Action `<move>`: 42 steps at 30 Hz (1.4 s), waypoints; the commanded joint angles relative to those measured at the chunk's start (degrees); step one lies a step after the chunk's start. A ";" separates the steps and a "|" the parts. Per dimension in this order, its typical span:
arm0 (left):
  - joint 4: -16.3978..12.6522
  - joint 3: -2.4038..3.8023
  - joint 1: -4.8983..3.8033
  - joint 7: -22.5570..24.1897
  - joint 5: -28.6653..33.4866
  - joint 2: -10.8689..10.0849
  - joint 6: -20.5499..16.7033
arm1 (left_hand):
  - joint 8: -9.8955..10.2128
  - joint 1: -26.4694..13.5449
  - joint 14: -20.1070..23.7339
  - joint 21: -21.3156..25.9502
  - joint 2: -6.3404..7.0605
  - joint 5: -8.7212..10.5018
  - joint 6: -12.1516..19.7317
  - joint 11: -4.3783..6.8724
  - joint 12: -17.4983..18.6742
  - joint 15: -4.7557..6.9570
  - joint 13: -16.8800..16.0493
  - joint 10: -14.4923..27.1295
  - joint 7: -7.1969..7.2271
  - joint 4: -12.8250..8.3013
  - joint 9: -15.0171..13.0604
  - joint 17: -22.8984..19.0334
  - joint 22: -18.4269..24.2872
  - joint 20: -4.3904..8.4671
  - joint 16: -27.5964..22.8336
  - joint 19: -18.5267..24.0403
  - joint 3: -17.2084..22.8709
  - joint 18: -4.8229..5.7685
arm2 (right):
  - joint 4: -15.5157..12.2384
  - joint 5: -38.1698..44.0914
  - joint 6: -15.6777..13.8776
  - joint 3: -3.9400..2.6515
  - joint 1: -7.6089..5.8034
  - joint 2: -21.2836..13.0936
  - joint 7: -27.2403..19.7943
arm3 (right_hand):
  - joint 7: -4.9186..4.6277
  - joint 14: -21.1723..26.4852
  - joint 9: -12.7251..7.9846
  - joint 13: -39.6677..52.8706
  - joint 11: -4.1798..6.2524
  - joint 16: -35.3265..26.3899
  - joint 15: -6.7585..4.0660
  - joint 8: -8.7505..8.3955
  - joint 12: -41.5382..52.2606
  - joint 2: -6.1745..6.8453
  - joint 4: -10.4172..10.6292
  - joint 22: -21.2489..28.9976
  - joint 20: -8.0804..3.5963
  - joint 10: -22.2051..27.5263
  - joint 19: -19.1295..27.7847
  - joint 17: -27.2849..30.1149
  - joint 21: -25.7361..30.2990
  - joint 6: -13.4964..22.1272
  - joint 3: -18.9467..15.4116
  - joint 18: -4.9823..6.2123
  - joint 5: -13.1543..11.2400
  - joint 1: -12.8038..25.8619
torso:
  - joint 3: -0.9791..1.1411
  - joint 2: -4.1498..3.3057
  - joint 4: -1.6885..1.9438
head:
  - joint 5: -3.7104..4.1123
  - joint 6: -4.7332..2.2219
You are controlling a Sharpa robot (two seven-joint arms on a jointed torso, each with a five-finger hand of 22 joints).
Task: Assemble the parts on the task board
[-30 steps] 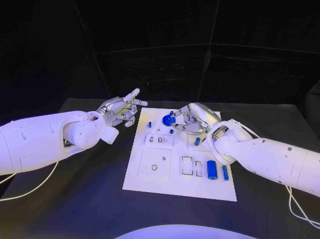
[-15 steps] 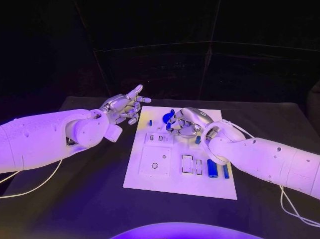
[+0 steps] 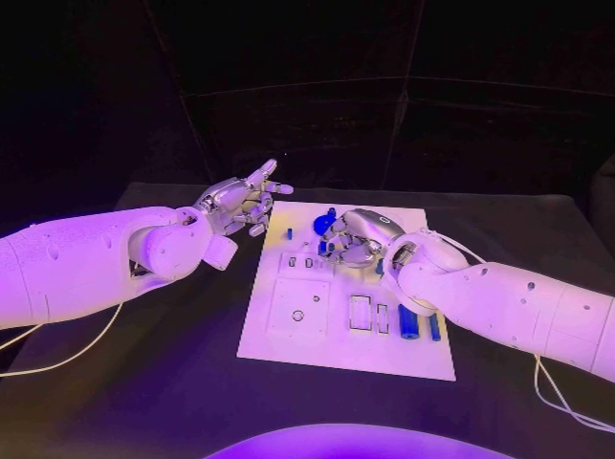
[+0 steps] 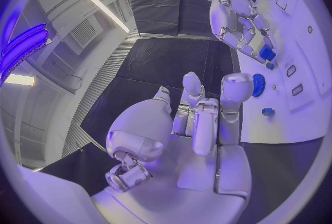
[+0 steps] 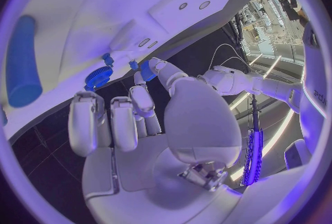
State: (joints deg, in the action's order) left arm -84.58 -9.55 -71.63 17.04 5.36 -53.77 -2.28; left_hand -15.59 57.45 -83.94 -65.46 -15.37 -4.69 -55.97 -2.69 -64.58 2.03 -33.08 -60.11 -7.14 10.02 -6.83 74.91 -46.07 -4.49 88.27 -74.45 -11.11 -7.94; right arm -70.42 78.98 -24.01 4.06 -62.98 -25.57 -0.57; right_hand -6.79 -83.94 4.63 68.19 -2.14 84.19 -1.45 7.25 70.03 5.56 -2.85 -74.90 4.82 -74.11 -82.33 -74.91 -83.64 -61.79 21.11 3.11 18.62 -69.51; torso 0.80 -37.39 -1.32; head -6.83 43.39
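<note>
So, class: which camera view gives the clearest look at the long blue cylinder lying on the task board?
The head view: the blue cylinder lies mostly unblocked on the task board. The right wrist view shows it bent at the circle's rim; the left wrist view shows only a blue piece at the edge, uncertain.

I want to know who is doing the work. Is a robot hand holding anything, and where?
The right hand seems to pinch a small blue part in its fingertips above the task board; which end cannot be told. The left hand holds nothing.
</note>
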 commanded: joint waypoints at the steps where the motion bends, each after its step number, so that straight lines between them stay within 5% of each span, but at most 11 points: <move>1: -0.09 0.04 -0.10 0.59 0.26 0.09 0.48 | 0.19 0.65 -4.79 0.18 -0.03 -0.08 0.02 0.07 -0.01 -0.47 0.05 -0.05 -0.06 -0.36 0.06 10.06 0.05 0.00 -0.23 0.30 0.10 -0.07 | 0.03 1.86 2.30 0.00 -0.10 0.13 1.16 | -0.04 -4.21 0.10 -0.07 -0.02 -0.08 -0.32 0.22 -0.25 -0.42 0.03 -6.00 -0.13 0.35 0.03 -6.94 0.08 -0.17 -0.39 -0.54 -0.40 0.19 | -0.01 0.00 -0.01 | 0.01 0.12; 42: -0.22 0.04 -0.10 -0.47 -0.31 0.39 1.46 | 0.19 0.79 -4.80 0.19 -0.04 -0.05 0.00 0.08 0.08 -0.47 0.25 0.03 -0.05 -0.54 0.06 10.08 0.08 0.00 -0.22 0.31 0.13 -0.08 | 0.66 8.48 7.00 0.13 -0.07 1.72 5.41 | 0.07 -4.09 0.12 -0.12 0.05 -0.43 -0.35 0.23 -0.35 -0.39 0.27 -5.63 -0.14 0.47 0.36 -6.49 0.38 -0.17 -0.94 -0.43 -0.90 0.36 | 0.00 0.00 0.01 | -0.13 0.82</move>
State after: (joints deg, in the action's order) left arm -84.65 -9.56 -71.63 16.35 5.28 -53.43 -1.68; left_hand -15.60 57.68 -83.94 -65.47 -15.60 -4.69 -55.97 -2.78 -64.58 2.03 -32.88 -60.21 -7.14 9.87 -6.84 74.91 -46.08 -4.49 88.27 -74.45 -10.95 -7.94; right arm -69.79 86.42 -17.87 4.20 -62.96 -23.91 4.33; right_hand -6.88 -83.94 4.69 68.11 -2.14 83.97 -1.45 7.08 70.03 5.57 -2.62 -74.94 4.82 -74.11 -82.33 -74.90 -83.64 -61.69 20.41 3.11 17.96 -69.51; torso 0.80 -37.38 -1.30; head -6.93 44.15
